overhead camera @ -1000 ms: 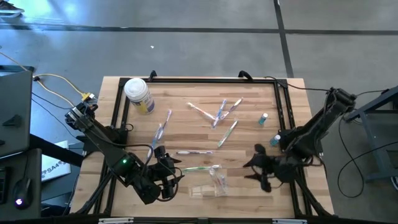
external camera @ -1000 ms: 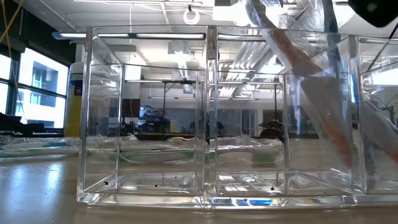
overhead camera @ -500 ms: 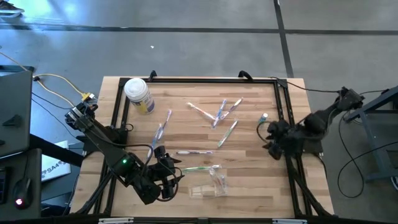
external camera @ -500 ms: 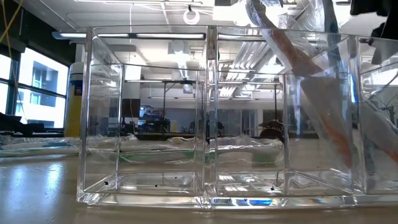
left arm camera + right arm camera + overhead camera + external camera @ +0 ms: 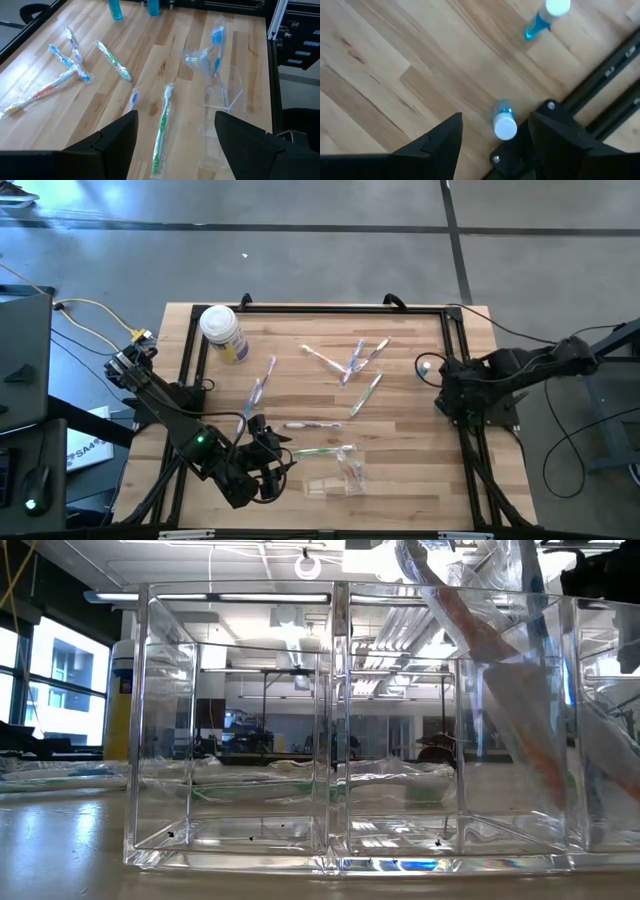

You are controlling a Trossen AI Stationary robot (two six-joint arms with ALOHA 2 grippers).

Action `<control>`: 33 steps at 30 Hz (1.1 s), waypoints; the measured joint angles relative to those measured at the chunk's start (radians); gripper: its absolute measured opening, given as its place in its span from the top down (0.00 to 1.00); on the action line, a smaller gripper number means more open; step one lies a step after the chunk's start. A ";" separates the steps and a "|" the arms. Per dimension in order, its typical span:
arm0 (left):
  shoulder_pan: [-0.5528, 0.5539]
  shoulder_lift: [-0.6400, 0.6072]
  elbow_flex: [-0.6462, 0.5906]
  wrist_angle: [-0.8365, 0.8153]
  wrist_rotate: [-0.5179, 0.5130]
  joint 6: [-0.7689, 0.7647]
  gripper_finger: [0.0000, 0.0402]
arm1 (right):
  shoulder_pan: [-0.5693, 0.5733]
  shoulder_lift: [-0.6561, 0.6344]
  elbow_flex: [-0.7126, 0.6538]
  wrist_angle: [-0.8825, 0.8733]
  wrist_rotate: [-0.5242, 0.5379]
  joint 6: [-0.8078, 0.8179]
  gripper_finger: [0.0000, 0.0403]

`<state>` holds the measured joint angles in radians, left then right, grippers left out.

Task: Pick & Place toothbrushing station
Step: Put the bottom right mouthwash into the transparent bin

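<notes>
On the wooden table (image 5: 400,450), a white-lidded jar (image 5: 222,332) stands far-left. Two small blue bottles (image 5: 504,123) sit under the right gripper (image 5: 452,392), jaws apart. Left gripper (image 5: 268,462), jaws apart, hovers beside the clear holder (image 5: 335,483). Toothbrushes (image 5: 322,449) lie scattered mid-table, pointing different ways.

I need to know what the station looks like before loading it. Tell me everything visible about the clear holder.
The clear holder is see-through plastic with thin upright walls dividing it into compartments. It stands on the wooden table near its front edge, beside the open left gripper, untouched. Two bagged toothbrushes lean inside an end compartment; the others look empty.
</notes>
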<state>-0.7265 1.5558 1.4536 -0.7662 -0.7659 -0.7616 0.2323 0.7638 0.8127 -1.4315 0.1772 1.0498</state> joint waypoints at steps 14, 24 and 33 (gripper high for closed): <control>0.000 0.000 0.000 -0.006 0.000 -0.003 0.35 | -0.079 0.147 0.000 -0.040 -0.053 -0.086 0.45; 0.000 0.000 0.000 -0.007 0.000 -0.003 0.35 | -0.078 0.209 0.000 -0.045 -0.074 -0.288 0.45; 0.000 0.000 0.000 -0.007 0.000 -0.004 0.35 | -0.078 0.209 0.000 -0.051 -0.109 -0.296 0.45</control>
<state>-0.7265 1.5558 1.4536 -0.7734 -0.7658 -0.7654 0.1539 0.9726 0.8127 -1.4826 0.0681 0.7538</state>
